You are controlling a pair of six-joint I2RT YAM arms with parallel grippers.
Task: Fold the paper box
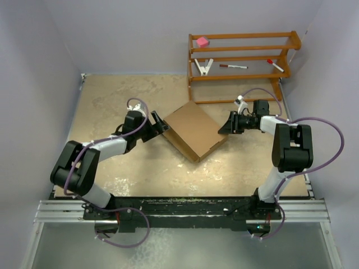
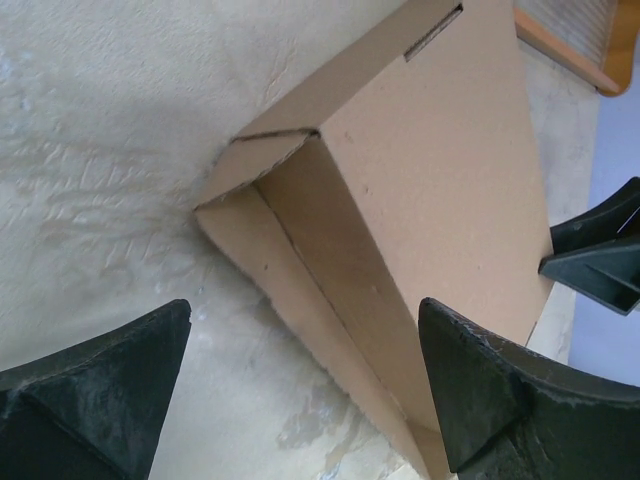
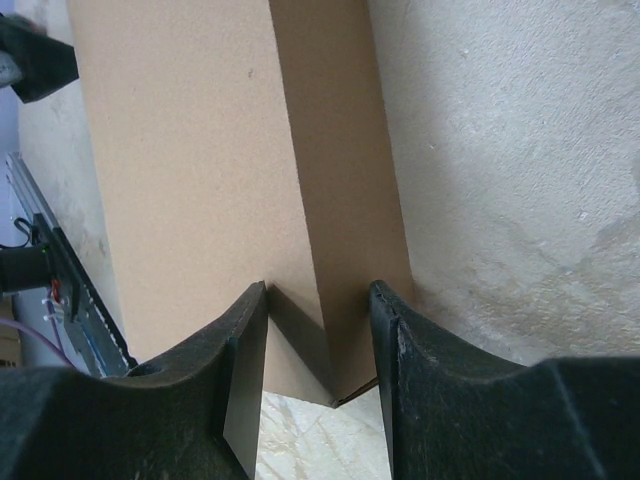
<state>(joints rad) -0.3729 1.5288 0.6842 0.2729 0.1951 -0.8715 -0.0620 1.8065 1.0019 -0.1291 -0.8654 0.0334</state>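
The paper box is a shallow brown cardboard mailer, closed and lying flat mid-table, turned like a diamond. My left gripper is open at its left corner. In the left wrist view the box shows a side flap standing slightly ajar, and the gripper has wide jaws with the box's lower edge between them, touching neither. My right gripper is at the box's right corner. In the right wrist view the gripper is closed on that corner of the box, with a finger on each side.
A wooden rack stands at the back right, holding a pink block, a white clip and red markers. Grey walls close the left, back and right sides. The right gripper shows in the left wrist view.
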